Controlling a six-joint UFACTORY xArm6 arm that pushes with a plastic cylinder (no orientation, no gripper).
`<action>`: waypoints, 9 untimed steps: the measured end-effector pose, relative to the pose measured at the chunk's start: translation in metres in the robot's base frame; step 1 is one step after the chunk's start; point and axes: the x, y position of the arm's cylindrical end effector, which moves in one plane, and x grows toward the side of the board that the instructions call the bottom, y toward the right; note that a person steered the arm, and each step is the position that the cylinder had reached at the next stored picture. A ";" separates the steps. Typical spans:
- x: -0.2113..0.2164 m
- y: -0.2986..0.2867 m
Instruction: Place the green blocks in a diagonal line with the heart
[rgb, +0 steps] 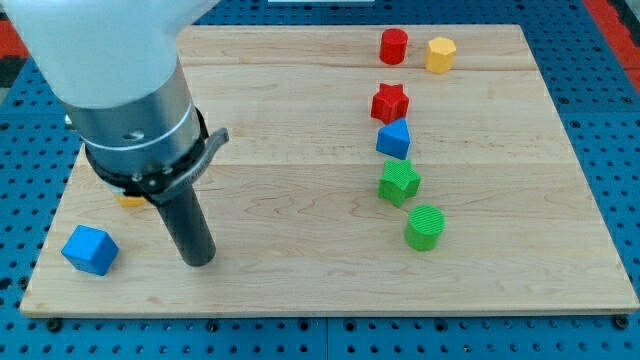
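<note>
My tip (199, 260) beside blue cube (90, 250)

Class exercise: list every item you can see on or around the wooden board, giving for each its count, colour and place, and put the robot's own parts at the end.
Red cylinder: one, red, near the view's top, right of centre.
Yellow hexagonal block: one, yellow, just right of the red cylinder.
Red star: one, red, below the red cylinder.
Blue block: one, blue, shape unclear, just below the red star.
Green star: one, green, below that blue block.
Green cylinder: one, green, below and right of the green star.
Blue cube: one, blue, bottom left corner.
Yellow block: one, yellow, mostly hidden behind the arm.
Wooden board: one, light wood.
My tip: one, dark, right of the blue cube, touching no block.
</note>
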 end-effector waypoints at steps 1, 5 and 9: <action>0.017 0.000; -0.005 0.312; -0.066 0.278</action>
